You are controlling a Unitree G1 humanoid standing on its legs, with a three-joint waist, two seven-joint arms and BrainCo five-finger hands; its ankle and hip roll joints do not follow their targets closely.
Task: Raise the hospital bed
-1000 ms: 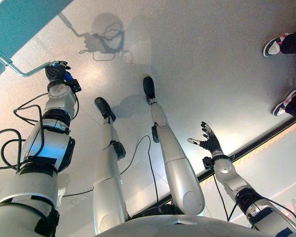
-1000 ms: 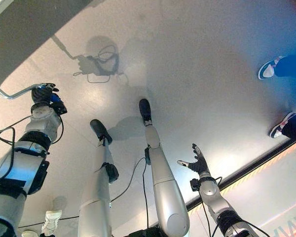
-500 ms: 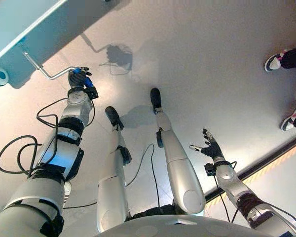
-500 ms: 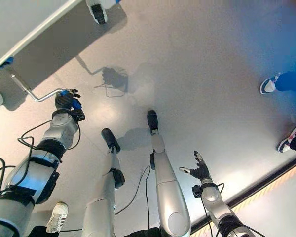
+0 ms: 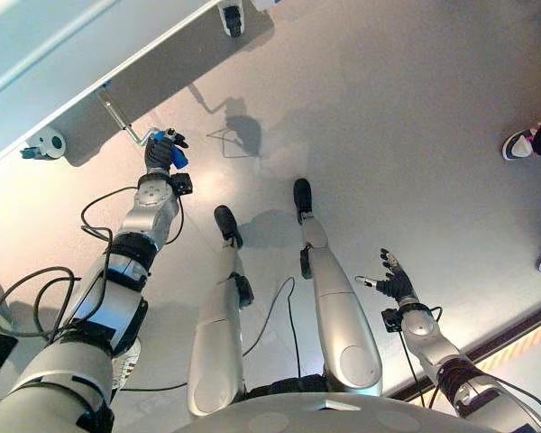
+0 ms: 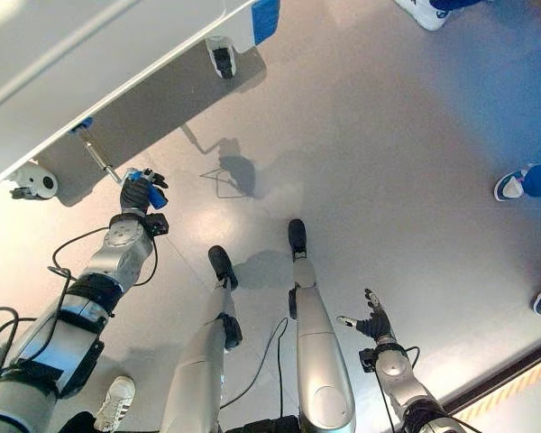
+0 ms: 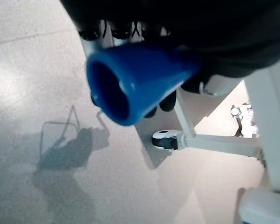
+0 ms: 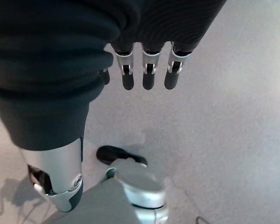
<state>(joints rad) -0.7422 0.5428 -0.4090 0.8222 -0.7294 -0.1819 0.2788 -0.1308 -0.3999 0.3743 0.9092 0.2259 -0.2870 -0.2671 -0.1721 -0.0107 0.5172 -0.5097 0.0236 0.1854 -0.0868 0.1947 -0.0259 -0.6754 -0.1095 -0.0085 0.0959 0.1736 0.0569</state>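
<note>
Blue plastic is what catches my eye: the crank's blue grip [image 7: 130,81] sits in the robot's left hand [image 5: 161,154], fingers curled round it, with the open end of the grip poking out past them in the left wrist view. From that grip the bent metal crank [image 5: 123,120] runs up to the underside of the hospital bed [image 5: 63,63], low at its end, between two castors [image 5: 231,15]. So the handle is taken and cranking looks to be the step in hand; how high the bed stands I can't judge from here, so I'd guess most of the turning is left.

Off to the other side, the right hand [image 5: 395,282] hangs idle over the floor, fingers straight and spread, holding nothing.

For room: the bed frame's long edge runs just above the crank, so the top of each turn probably passes close under it. The grey floor [image 5: 388,117] beyond the hand is bare and wide. A person's shoes [image 5: 523,142] stand well apart on the robot's right, and a striped floor edge [image 5: 523,329] lies near the right arm.
</note>
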